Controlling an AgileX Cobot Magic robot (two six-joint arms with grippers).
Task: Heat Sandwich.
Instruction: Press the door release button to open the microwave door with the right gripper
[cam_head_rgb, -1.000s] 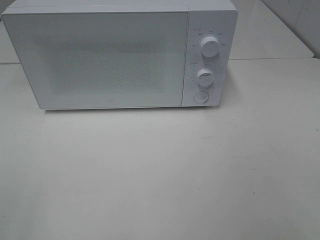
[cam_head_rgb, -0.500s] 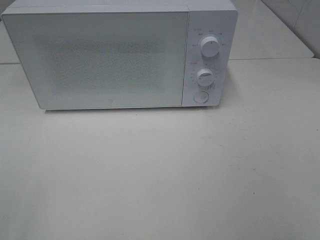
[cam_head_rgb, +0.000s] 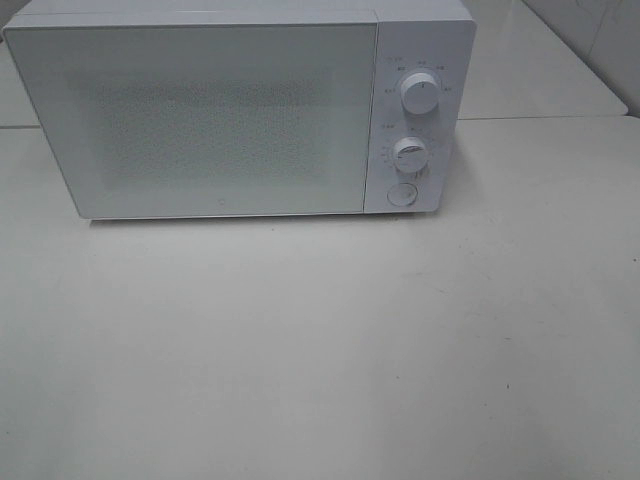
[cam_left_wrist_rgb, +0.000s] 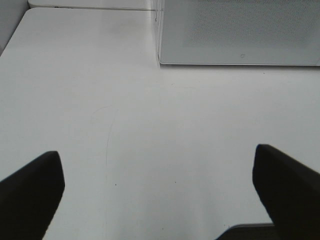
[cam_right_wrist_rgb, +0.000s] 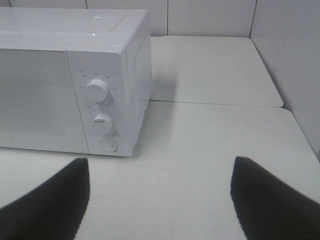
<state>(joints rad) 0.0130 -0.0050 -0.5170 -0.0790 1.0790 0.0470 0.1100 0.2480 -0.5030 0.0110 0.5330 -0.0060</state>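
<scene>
Left wrist view: the left pincer stands wide, with nothing between its two dark fingers. It is above bare table. Ahead of it, well apart, is the lower front corner of the microwave.

Right wrist view: the right pincer is also spread wide and holds nothing. Ahead of it, toward one finger, is the control panel end of the microwave, with the upper knob, the lower knob and the round button.

Sandwich: it shows in no view, so its place relative to either pincer cannot be told. The microwave door is shut, and its dotted screen is too dim to show the inside.

Cut off: each wrist view gives only the finger ends, clipped by the picture edge. The panel lettering is too small to read.

Arm pose: both pincers point forward along the table toward the microwave front. The exterior high view shows no part of either arm.
</scene>
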